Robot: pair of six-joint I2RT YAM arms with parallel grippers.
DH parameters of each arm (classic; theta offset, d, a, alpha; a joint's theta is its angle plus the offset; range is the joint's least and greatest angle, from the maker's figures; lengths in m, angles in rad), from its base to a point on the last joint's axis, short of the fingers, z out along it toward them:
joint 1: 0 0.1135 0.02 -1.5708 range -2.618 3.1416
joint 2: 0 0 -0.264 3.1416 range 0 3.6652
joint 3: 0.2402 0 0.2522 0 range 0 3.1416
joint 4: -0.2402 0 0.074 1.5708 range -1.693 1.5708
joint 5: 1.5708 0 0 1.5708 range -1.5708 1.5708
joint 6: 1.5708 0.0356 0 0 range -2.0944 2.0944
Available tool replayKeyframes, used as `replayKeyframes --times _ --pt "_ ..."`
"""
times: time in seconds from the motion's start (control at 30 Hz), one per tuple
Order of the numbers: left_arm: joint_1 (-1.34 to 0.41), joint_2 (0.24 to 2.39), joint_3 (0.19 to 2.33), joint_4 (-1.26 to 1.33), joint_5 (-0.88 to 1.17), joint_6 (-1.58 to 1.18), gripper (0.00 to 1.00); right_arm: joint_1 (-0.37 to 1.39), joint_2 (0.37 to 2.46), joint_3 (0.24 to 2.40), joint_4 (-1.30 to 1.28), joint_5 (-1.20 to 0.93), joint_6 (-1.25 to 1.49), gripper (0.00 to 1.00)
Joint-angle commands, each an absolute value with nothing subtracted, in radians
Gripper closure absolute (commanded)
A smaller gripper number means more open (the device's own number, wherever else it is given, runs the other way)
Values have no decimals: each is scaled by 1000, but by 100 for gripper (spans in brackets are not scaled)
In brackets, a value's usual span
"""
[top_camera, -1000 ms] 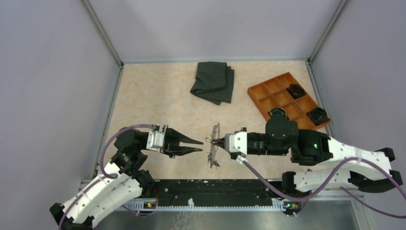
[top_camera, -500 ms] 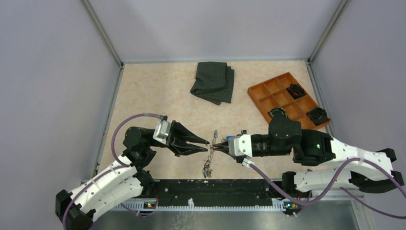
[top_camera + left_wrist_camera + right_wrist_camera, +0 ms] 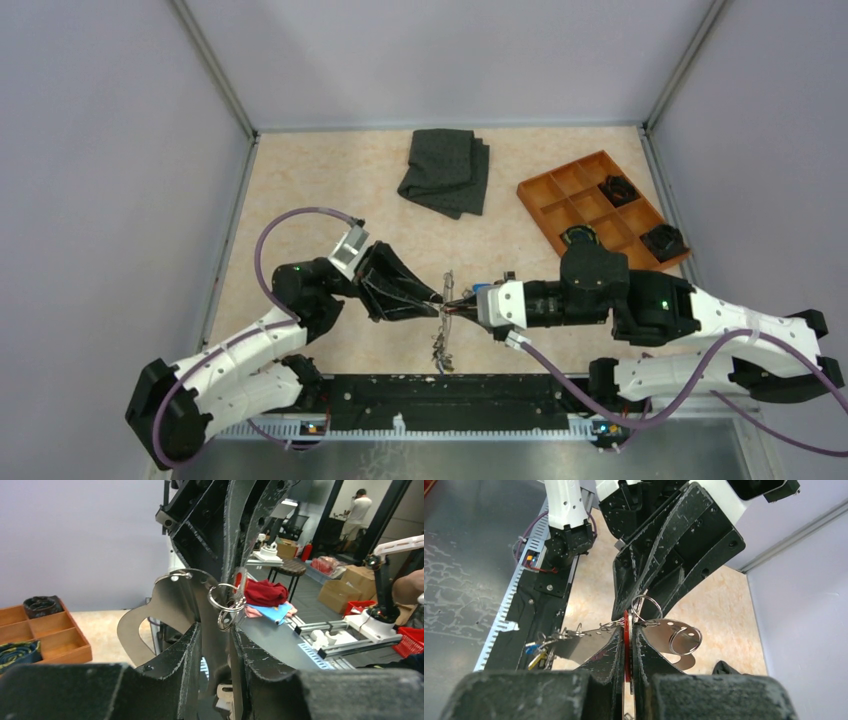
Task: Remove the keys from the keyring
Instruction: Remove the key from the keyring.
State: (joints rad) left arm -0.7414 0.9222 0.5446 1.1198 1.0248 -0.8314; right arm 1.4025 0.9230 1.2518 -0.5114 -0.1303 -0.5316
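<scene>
The keyring (image 3: 446, 306), a pale grey curved band with small metal rings (image 3: 223, 602), hangs above the table between both grippers. My right gripper (image 3: 458, 301) is shut on a red key (image 3: 626, 645) whose thin head sits between its fingers (image 3: 644, 650). Other keys (image 3: 439, 355), one blue and one yellow-headed (image 3: 535, 652), dangle from the band toward the front edge. My left gripper (image 3: 436, 298) is open, and the grey band (image 3: 165, 605) lies just beyond the tips of its fingers (image 3: 192, 650). Whether they touch it I cannot tell.
A folded dark grey cloth (image 3: 445, 172) lies at the back middle. An orange divided tray (image 3: 560, 195) at the back right holds black clumps (image 3: 618, 188). A black rail (image 3: 440, 400) runs along the near edge, and walls enclose the table.
My left arm has swung right and turned, bringing its gripper from clear of the keyring up to it. The keyring has shifted slightly toward the front, keys hanging lower. The right gripper stays shut.
</scene>
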Motion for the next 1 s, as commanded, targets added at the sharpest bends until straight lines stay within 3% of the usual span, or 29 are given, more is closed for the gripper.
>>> replayKeyframes --times 0.0,0.4,0.97 --pt "-744 929 526 1317 1042 -934 68 1394 902 1284 -473 -138 -542 100" --pt "-744 969 532 1352 1054 -976 70 1394 908 1284 -472 -133 -545 100" --pt "-746 1071 515 1619 1035 -1166 71 1394 921 1270 -466 -86 -559 100"
